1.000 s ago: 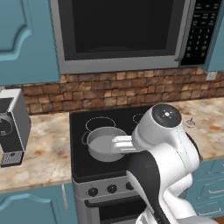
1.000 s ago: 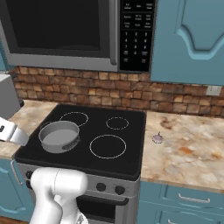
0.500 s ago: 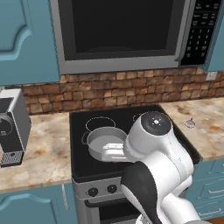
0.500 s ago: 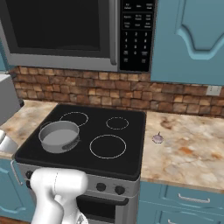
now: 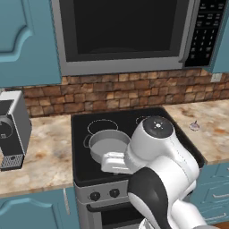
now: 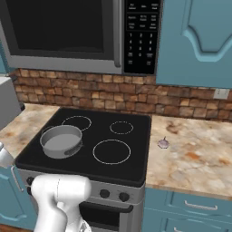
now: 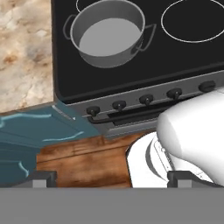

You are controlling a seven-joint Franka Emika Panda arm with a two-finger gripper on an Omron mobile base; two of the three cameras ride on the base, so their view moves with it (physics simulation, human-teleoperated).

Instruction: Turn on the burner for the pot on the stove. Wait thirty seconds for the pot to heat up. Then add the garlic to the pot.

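The wide grey pot (image 5: pixel 109 145) (image 6: pixel 61 141) (image 7: pixel 107 37) stands empty on the front-left ring of the black-topped stove (image 5: pixel 85 167) (image 6: pixel 131 158) (image 7: pixel 61 65). A row of black knobs (image 7: pixel 146 99) (image 6: pixel 104 193) runs along the stove's silver front. The small pale garlic (image 5: pixel 194 126) (image 6: pixel 163 143) lies on the counter to the right of the stove. In the hand view my gripper (image 7: pixel 111 179) is open and empty. It hangs out in front of the stove's left corner, well short of the knobs, facing the stove front.
A microwave (image 5: pixel 125 36) (image 6: pixel 86 31) hangs over the stove. A coffee machine (image 5: pixel 11 129) stands on the left counter. Blue cabinet fronts (image 7: pixel 39 131) and wooden floor (image 7: pixel 83 162) lie below the hand. My own white arm (image 5: pixel 156 174) crosses in front of the stove's front edge.
The arm has folded down and leftward in front of the stove, and the hand has sunk at the right base view's left edge. The pot and garlic have not moved.
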